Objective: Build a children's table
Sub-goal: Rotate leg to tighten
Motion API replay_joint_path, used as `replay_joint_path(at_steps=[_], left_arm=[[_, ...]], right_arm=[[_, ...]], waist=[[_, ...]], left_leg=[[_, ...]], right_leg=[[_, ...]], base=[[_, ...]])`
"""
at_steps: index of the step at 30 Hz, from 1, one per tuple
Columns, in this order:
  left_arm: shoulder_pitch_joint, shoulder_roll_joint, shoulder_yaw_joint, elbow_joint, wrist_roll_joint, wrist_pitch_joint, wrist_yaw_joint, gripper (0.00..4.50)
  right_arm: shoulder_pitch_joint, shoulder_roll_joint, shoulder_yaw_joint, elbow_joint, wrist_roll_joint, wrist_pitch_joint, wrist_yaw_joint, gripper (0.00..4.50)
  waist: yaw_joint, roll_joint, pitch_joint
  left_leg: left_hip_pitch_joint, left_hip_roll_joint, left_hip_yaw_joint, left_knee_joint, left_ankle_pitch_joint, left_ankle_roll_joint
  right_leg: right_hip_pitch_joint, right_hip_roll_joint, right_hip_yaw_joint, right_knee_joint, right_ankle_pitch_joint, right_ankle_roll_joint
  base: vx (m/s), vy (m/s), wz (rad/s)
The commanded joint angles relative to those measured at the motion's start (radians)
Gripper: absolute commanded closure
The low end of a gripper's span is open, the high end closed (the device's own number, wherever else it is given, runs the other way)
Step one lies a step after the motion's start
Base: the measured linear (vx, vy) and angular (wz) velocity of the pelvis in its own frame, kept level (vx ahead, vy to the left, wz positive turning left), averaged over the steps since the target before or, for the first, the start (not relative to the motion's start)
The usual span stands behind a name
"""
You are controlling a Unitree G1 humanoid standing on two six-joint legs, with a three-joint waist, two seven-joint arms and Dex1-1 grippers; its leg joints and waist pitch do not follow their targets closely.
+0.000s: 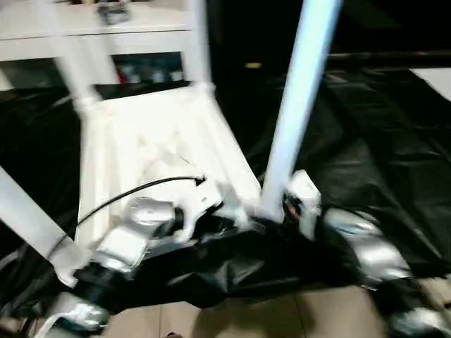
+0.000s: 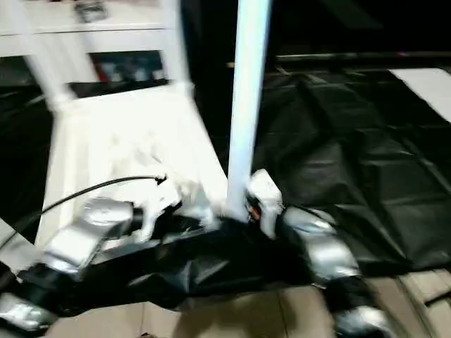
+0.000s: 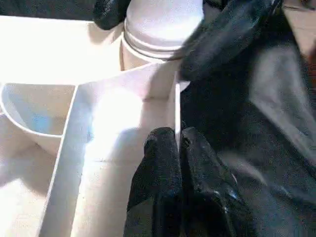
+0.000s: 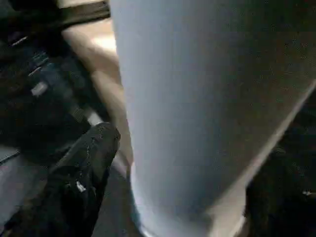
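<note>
The white tabletop (image 1: 148,141) lies upside down on a black sheet, ribbed underside up, with legs standing in its corner sockets. The nearest right leg (image 1: 299,98) rises tall from its socket (image 3: 158,34). My left gripper (image 3: 178,143) is shut on the thin rim wall (image 3: 176,94) of the tabletop, just beside that socket. My right gripper (image 4: 182,192) stands open around the base of this leg (image 4: 197,98), one finger (image 4: 84,182) a little apart from the tube. Other legs stand at the far left (image 1: 74,67), far right (image 1: 197,42) and near left (image 1: 25,211).
The black sheet (image 1: 380,141) spreads wrinkled to the right and under the tabletop. A white cabinet (image 1: 106,28) stands right behind the table. Beige floor tiles (image 1: 282,317) show at the near edge. A black cable (image 1: 141,189) arcs over my left forearm.
</note>
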Motion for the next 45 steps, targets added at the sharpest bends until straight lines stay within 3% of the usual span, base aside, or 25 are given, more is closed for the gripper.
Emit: replay_joint_path(at_steps=[1, 7, 13, 18, 21, 23, 25, 28, 29, 31, 32, 37, 42, 45], left_arm=[[-0.027, 0.006, -0.023, -0.012, -0.018, -0.023, -0.044, 4.50], [-0.057, 0.007, -0.018, 0.025, -0.014, -0.034, -0.049, 4.50], [-0.060, -0.023, 0.000, 0.025, -0.015, -0.011, -0.004, 4.50], [-0.060, -0.111, 0.052, 0.032, -0.011, 0.049, 0.163, 4.50], [-0.052, -0.177, 0.058, 0.032, 0.003, 0.083, 0.256, 4.50], [-0.048, -0.205, 0.061, 0.029, 0.009, 0.097, 0.297, 4.50], [-0.043, -0.235, 0.067, 0.019, 0.010, 0.114, 0.336, 4.50], [-0.027, -0.268, 0.056, -0.006, 0.007, 0.123, 0.362, 4.50], [-0.024, -0.271, 0.052, -0.010, 0.005, 0.121, 0.358, 4.50], [-0.022, -0.270, 0.049, -0.015, 0.005, 0.121, 0.355, 4.50], [-0.022, -0.264, 0.049, -0.018, 0.005, 0.121, 0.354, 4.50], [-0.024, -0.222, 0.049, -0.007, 0.011, 0.096, 0.321, 4.50], [-0.022, -0.160, 0.033, -0.008, 0.006, 0.063, 0.232, 4.50], [-0.027, -0.108, 0.022, -0.011, -0.003, 0.050, 0.152, 4.50]], right_arm=[[0.023, -0.010, 0.048, -0.038, 0.025, 0.035, 0.093, 0.87], [0.020, -0.010, 0.047, -0.051, 0.039, 0.064, 0.110, 1.27], [0.012, 0.022, 0.035, -0.048, 0.047, 0.103, 0.064, 1.64], [-0.049, 0.136, -0.046, 0.113, -0.012, 0.141, -0.257, 1.86], [-0.085, 0.221, -0.101, 0.214, -0.029, 0.126, -0.466, 1.90], [-0.097, 0.256, -0.123, 0.240, -0.031, 0.121, -0.537, 1.90], [-0.106, 0.288, -0.129, 0.260, -0.042, 0.114, -0.592, 1.92], [-0.125, 0.329, -0.102, 0.298, -0.099, 0.072, -0.675, 1.92], [-0.126, 0.336, -0.097, 0.301, -0.096, 0.064, -0.660, 1.92], [-0.130, 0.344, -0.104, 0.300, -0.078, 0.060, -0.642, 1.37], [-0.131, 0.344, -0.109, 0.296, -0.071, 0.061, -0.635, 1.23], [-0.128, 0.304, -0.077, 0.254, -0.078, 0.048, -0.535, 0.81], [-0.085, 0.222, -0.014, 0.137, -0.043, 0.041, -0.298, 0.81], [-0.031, 0.127, 0.024, 0.004, 0.023, 0.075, -0.100, 0.81]], waist=[[0.000, -0.003, -0.053], [0.003, -0.005, -0.053], [0.004, -0.010, -0.055], [-0.005, -0.007, -0.050], [-0.026, -0.010, -0.049], [-0.032, -0.010, -0.049], [-0.031, -0.010, -0.050], [-0.031, -0.010, -0.050], [-0.034, -0.010, -0.051], [-0.035, -0.009, -0.052], [-0.036, -0.018, -0.052], [-0.033, -0.007, -0.052], [-0.029, -0.001, -0.055], [-0.014, -0.001, -0.056]], left_leg=[[0.012, 0.028, -0.002, -0.074, -0.300, 0.039], [0.014, 0.026, -0.001, -0.074, -0.307, 0.022], [0.009, 0.026, -0.002, -0.073, -0.275, 0.025], [0.008, 0.022, -0.004, -0.075, -0.298, -0.003], [0.003, 0.017, -0.011, -0.078, -0.338, -0.022], [-0.002, 0.017, -0.014, -0.080, -0.335, -0.018], [0.007, 0.015, -0.013, -0.076, -0.349, -0.013], [0.005, 0.016, -0.010, -0.076, -0.329, -0.004], [-0.001, 0.015, -0.011, -0.077, -0.321, -0.007], [0.004, 0.016, -0.010, -0.077, -0.335, 0.002], [0.000, 0.017, -0.009, -0.078, -0.327, 0.007], [0.002, 0.018, -0.008, -0.078, -0.324, 0.012], [0.002, 0.019, -0.008, -0.077, -0.312, 0.023], [0.006, 0.022, -0.005, -0.074, -0.279, 0.045]], right_leg=[[0.044, -0.038, 0.035, -0.070, -0.256, -0.227], [0.041, -0.040, 0.037, -0.075, -0.299, -0.214], [0.044, -0.040, 0.037, -0.071, -0.271, -0.215], [0.039, -0.044, 0.034, -0.078, -0.361, -0.195], [0.040, -0.045, 0.029, -0.088, -0.452, -0.148], [0.042, -0.043, 0.027, -0.089, -0.461, -0.133], [0.034, -0.043, 0.027, -0.097, -0.487, -0.126], [0.032, -0.041, 0.030, -0.097, -0.460, -0.133], [0.036, -0.041, 0.028, -0.094, -0.449, -0.136], [0.033, -0.039, 0.029, -0.094, -0.437, -0.136], [0.036, -0.038, 0.029, -0.093, -0.418, -0.140], [0.037, -0.037, 0.030, -0.088, -0.370, -0.158], [0.043, -0.037, 0.032, -0.083, -0.307, -0.180], [0.049, -0.033, 0.032, -0.074, -0.223, -0.209]], base=[[0.000, 0.000, 0.00], [0.000, 0.000, 0.00], [0.000, 0.000, 0.00], [0.000, 0.000, 0.00], [0.000, 0.000, 0.00], [0.000, 0.000, 0.00], [0.000, 0.000, 0.00], [0.000, 0.000, 0.00], [0.000, 0.000, 0.00], [0.000, 0.000, 0.00], [0.000, 0.000, 0.00], [0.000, 0.000, 0.00], [0.000, 0.000, 0.00], [0.000, 0.000, 0.00]])
